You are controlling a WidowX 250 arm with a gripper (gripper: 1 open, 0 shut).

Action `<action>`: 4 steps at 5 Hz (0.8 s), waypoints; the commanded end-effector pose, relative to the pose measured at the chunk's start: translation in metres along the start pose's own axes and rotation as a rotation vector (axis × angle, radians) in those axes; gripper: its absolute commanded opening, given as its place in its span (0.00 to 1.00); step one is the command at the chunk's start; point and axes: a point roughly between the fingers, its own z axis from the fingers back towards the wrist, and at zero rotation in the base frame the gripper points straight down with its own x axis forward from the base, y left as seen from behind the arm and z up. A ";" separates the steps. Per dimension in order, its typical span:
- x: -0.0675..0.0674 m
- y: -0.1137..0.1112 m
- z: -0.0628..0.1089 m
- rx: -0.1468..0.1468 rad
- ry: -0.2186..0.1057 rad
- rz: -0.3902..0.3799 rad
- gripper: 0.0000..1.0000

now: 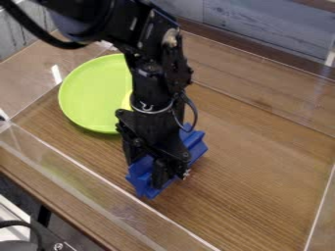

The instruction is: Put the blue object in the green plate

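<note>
The blue object (193,147) lies on the wooden table in front of the green plate (89,93), a little to the plate's right. My gripper (160,175) points straight down onto it, with a dark finger on each side of the block's long body. The jaws look closed on the block. The black arm hides most of the block's top, leaving only its far right end and near left corner in sight. The arm also covers the plate's right rim, and most of a yellow object on the plate.
A clear plastic wall (66,176) runs along the front and left of the wooden table (262,137), close to the block's near end. Another transparent panel stands at the right edge (320,88).
</note>
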 end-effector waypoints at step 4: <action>0.013 -0.009 0.042 0.003 -0.002 0.197 0.00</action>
